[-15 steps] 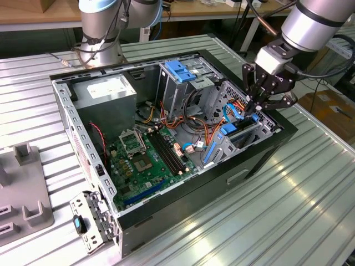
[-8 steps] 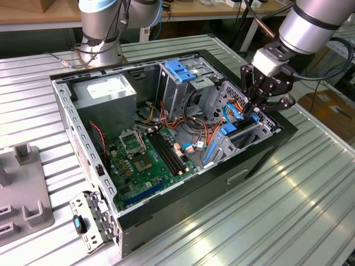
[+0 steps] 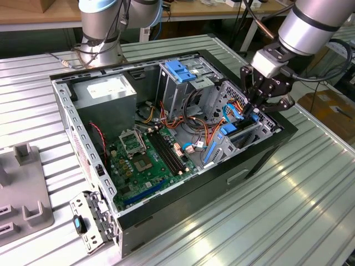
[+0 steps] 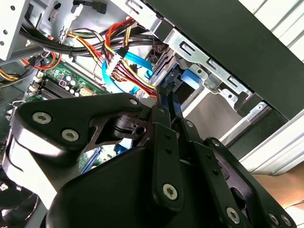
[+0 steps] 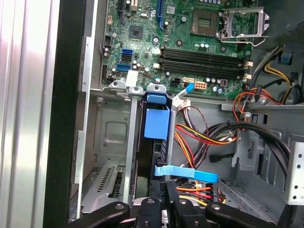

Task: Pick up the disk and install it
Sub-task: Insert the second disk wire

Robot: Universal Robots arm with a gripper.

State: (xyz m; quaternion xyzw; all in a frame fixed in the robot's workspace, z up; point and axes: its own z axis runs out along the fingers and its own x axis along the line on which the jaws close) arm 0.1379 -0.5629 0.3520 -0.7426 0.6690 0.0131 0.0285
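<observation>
Beside my gripper: cable bundle is crowding me.
Below me: drive cage walls are narrowing the slot.

Blue disk carrier, green motherboard, black jaws.

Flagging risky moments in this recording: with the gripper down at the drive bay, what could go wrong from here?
The gripper sits low in the computer case, beside loose cables; its fingers could snag one. The disk stands on edge in the narrow metal bay and could jam if tilted.
</observation>
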